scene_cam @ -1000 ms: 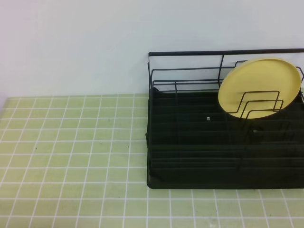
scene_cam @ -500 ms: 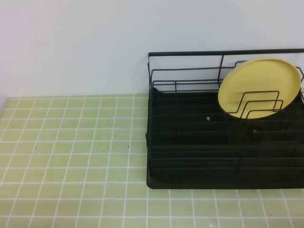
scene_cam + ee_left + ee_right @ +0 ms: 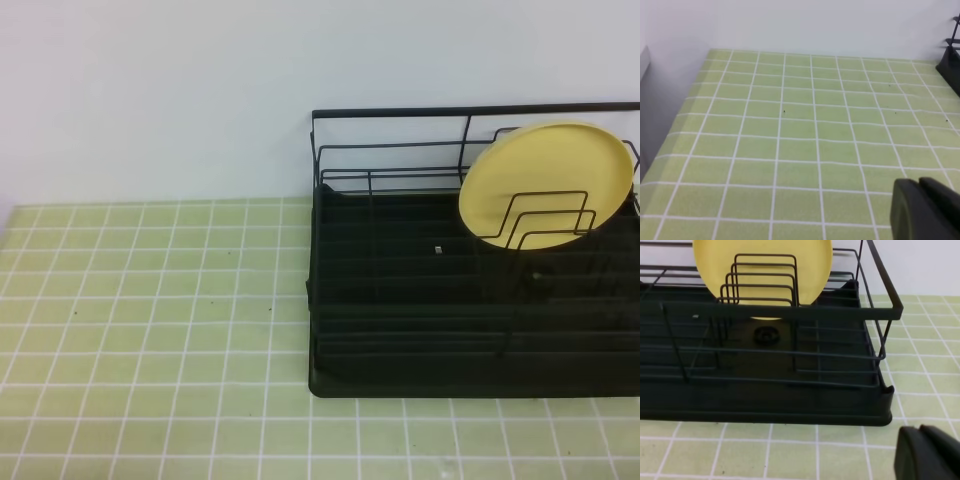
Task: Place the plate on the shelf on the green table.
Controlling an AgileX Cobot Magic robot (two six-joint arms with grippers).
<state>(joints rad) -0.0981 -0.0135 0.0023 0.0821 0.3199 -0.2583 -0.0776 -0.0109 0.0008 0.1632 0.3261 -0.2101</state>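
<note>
The pale-yellow plate [image 3: 545, 180] stands upright in the black wire shelf [image 3: 400, 300], leaning behind the bent-wire dividers at the rack's right rear. From the right wrist view the plate [image 3: 762, 265] shows behind the dividers, with the shelf [image 3: 765, 365] on the green table [image 3: 920, 370]. My right gripper [image 3: 927, 452] is shut and empty, low in front of the rack's right corner. My left gripper [image 3: 925, 207] is shut and empty above bare green table [image 3: 805, 130], far left of the rack. Neither gripper appears in the exterior high view.
A white wall runs behind the green table [image 3: 150, 300]. The table's left edge drops off beside a grey surface [image 3: 644, 65]. A small round drain [image 3: 766, 335] sits in the shelf's tray base.
</note>
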